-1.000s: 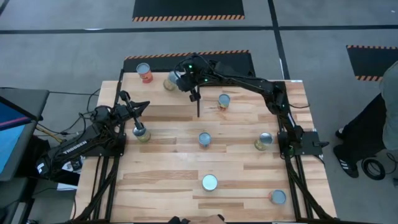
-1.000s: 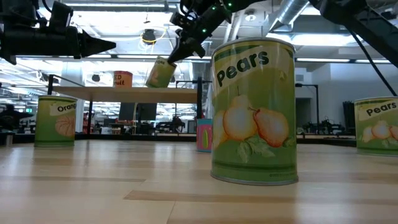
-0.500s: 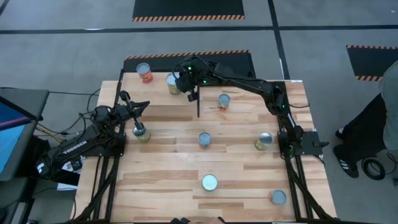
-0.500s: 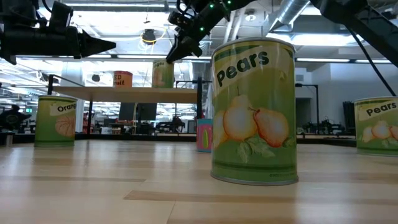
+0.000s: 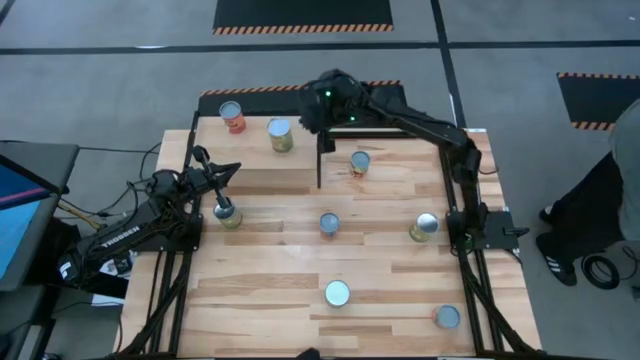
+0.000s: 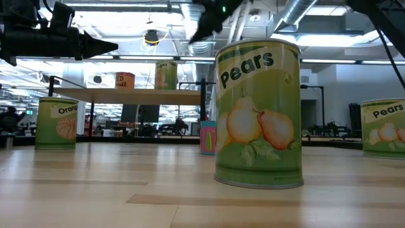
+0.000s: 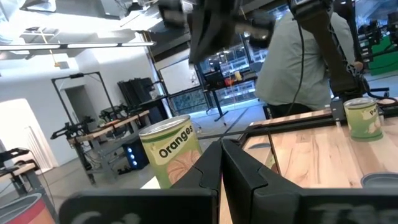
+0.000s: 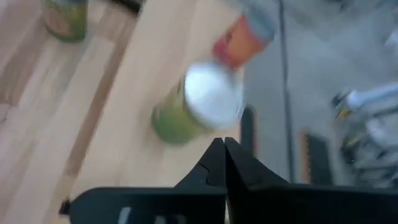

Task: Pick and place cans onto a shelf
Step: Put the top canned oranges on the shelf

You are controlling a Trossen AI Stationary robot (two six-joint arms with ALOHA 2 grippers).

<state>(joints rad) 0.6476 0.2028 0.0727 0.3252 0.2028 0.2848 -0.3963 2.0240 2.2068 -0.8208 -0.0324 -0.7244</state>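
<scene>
The shelf (image 5: 258, 168) is a pale plywood platform at the table's far left. A red-labelled can (image 5: 232, 117) and a green-labelled can (image 5: 281, 135) stand upright on it; both also show in the low view (image 6: 166, 75) and the right wrist view (image 8: 198, 104). My right gripper (image 5: 310, 115) is shut and empty, above and just right of the green can. My left gripper (image 6: 114, 45) is shut and hovers above an orange-slice can (image 5: 229, 213) beside the shelf's near edge, touching nothing.
Loose cans stand on the planked tabletop: one right of the shelf (image 5: 360, 162), one mid-table (image 5: 329, 223), one at the right (image 5: 425, 227), a pears can (image 5: 337, 293) and another (image 5: 446, 317) near the front edge. A person (image 5: 625, 170) stands beyond the table's right edge.
My right gripper held the green can tilted over the shelf, set it upright on the shelf top and let go. It has then risen and drawn back toward the table's far right. The can stays standing on the shelf.
</scene>
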